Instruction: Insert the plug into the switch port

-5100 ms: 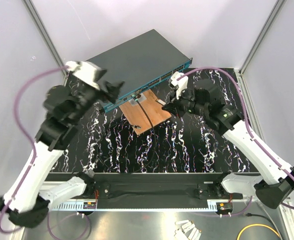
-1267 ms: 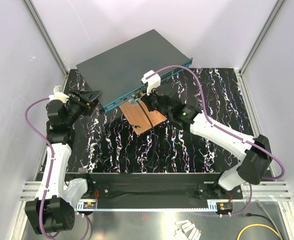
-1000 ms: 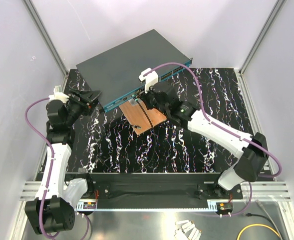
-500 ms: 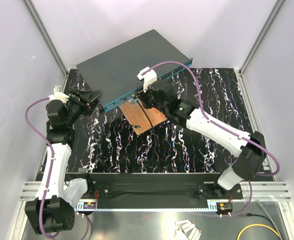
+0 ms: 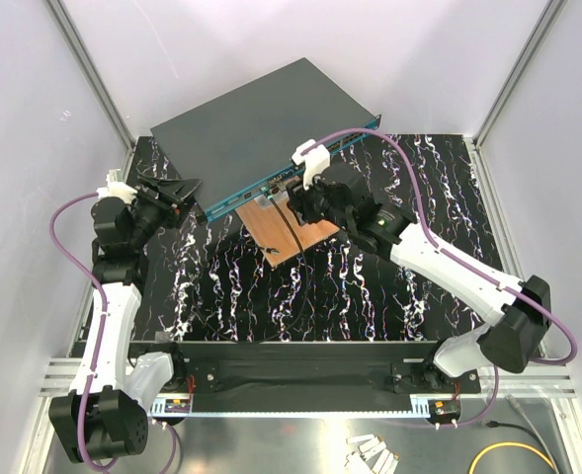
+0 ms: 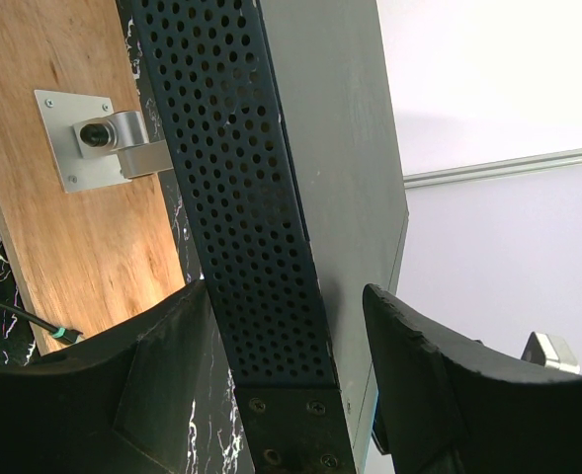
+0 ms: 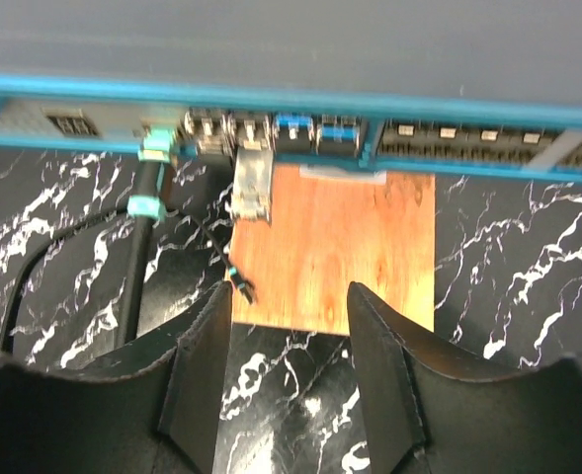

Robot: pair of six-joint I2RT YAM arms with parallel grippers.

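Black marbled table [image 5: 271, 296], with switch [image 5: 261, 128] lying slanted at far side. Left gripper [image 6: 286, 296] astride switch corner; not clamped. Right gripper [image 7: 289, 296] half open, empty, just before teal front edge. Plug [image 7: 152, 148] seated in port, up-left of this gripper.

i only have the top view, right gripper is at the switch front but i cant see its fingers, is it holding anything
observer: no, the right gripper stands open in its wrist view, nothing between the fingers
operator: anything in the ports
observer: a black cable with teal collars runs up into the port row of the switch, left of the blue ports
operator: and the other arm
observer: the left gripper has a finger to each side of the switch's corner but isn't clamped
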